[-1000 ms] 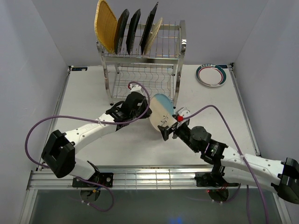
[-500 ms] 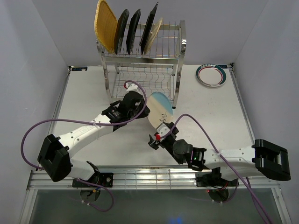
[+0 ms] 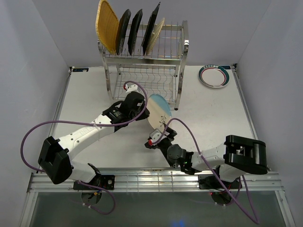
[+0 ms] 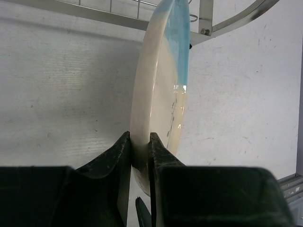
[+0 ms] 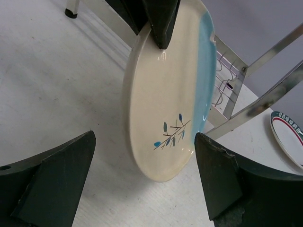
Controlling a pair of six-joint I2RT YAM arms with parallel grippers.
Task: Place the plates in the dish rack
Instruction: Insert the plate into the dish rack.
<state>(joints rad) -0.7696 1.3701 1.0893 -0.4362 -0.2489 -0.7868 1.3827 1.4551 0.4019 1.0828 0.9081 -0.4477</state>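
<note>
My left gripper [image 3: 145, 111] is shut on the rim of the round cream-blue plate [image 3: 159, 110] and holds it on edge, just above the table, in front of the dish rack's [image 3: 142, 61] lower tier. In the left wrist view both fingers [image 4: 124, 150] pinch the plate's edge [image 4: 161, 80]. My right gripper [image 3: 155, 138] is open and empty, just short of the plate's lower rim; its view shows the plate's face [image 5: 165, 109] between the spread jaws. The rack's top tier holds several plates on edge, including a woven orange one [image 3: 106, 26]. A teal-rimmed white plate [image 3: 214, 75] lies flat at the back right.
The rack's right posts [image 5: 265, 104] and lower frame [image 4: 227, 21] stand right behind the held plate. The teal-rimmed plate [image 5: 286, 135] lies right of the rack. Purple cables loop over both arms. Grey walls close in the table's sides and back.
My right arm has moved down and slightly left, its gripper still open at the plate's lower rim. My left gripper has carried the plate slightly up and left toward the rack.
</note>
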